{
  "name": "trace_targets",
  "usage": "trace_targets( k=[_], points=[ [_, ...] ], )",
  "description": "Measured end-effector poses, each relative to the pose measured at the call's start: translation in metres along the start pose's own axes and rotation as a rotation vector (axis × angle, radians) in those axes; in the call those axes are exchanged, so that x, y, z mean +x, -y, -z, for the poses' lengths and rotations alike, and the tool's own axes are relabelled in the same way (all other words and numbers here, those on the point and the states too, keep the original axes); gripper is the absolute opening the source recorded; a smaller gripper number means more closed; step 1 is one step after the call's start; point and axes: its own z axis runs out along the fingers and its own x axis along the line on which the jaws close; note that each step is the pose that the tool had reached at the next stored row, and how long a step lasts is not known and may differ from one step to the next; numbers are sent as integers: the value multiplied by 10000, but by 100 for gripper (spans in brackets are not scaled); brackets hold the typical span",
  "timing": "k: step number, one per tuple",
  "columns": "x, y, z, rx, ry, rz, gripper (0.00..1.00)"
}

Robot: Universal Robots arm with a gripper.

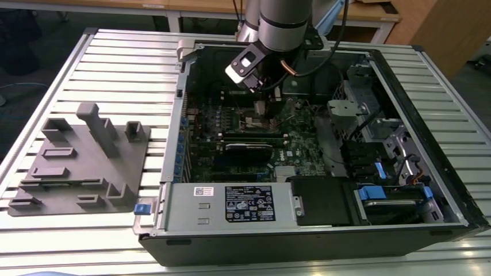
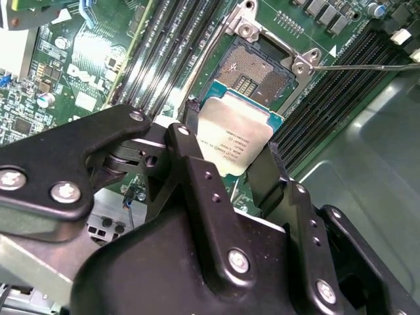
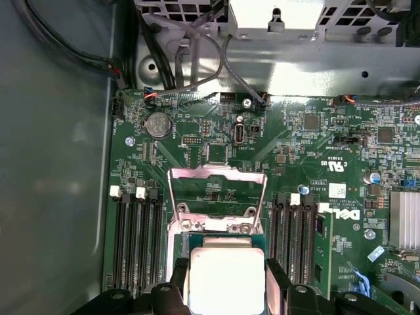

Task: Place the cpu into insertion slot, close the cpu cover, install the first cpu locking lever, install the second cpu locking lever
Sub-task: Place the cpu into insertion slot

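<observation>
My gripper [image 2: 231, 131] clamps the cpu [image 2: 244, 149] by two edges near the bare slot [image 2: 257, 71], cover [image 3: 216, 174] raised. First step in hand; seating it needs square, level alignment.

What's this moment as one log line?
black gripper shut on grey square cpu; near gold-tinted square insertion slot; silver cpu cover raised
</observation>
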Motion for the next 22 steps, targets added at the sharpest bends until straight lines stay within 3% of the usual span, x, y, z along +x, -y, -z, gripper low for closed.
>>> trace_targets(
  k=[8, 22],
  points=[
    [15, 1, -13, -1, -4, 0, 54],
    [43, 53, -112, 0, -5, 1, 54]
  ],
)
